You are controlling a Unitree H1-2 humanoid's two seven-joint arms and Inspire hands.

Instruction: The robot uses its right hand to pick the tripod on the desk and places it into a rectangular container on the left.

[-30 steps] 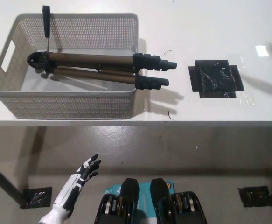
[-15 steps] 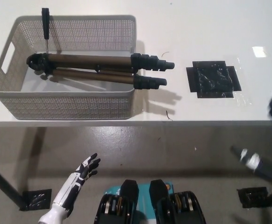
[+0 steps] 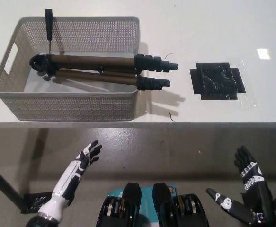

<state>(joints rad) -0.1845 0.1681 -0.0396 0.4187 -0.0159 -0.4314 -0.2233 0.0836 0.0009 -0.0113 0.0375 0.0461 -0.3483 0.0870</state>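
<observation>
Placement looks complete, so the sound move is to keep both hands clear of the desk (image 3: 213, 28). Left hand (image 3: 88, 156) hangs released below its front edge. The tripod (image 3: 100, 68) lies in the container (image 3: 71, 101) at the desk's left end, its feet overhanging the right wall. Right hand (image 3: 251, 182) hangs low, fingers spread, holding nothing.

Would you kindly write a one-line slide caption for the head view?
Tripod lies in the basket, feet overhanging its right rim; both robot hands, left and right, hang open below the desk.

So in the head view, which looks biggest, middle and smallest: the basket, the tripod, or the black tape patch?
1. Basket
2. Tripod, nearly as long, sticking out over the rim
3. Black tape patch, plainly smallest
</observation>
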